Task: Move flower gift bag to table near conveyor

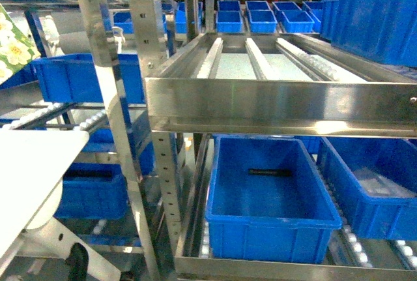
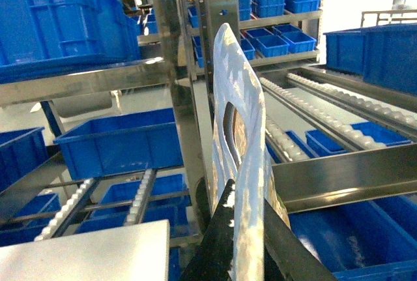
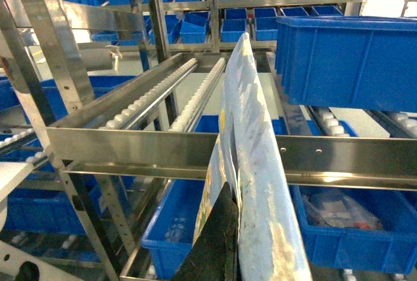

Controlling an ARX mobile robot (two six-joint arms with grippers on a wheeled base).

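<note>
Only a corner of the flower gift bag (image 1: 10, 46), green with white blossoms, shows at the head view's top left edge. In the left wrist view its glossy pale edge (image 2: 238, 131) stands upright, and my left gripper (image 2: 244, 225) is shut on it between black fingers. My right gripper (image 3: 240, 229) is also shut on the bag (image 3: 251, 144). The white table (image 1: 26, 163) lies low on the left, below the bag, and appears too in the left wrist view (image 2: 85, 255). The conveyor (image 1: 260, 59) with white rollers in steel rails fills the rack ahead. Neither gripper shows in the head view.
Blue bins (image 1: 267, 196) sit on the rack's lower level, with more on the far shelves (image 1: 260, 14). A large blue bin (image 3: 345, 59) rests on the upper lanes at right. Steel uprights (image 1: 114, 98) stand between table and rack.
</note>
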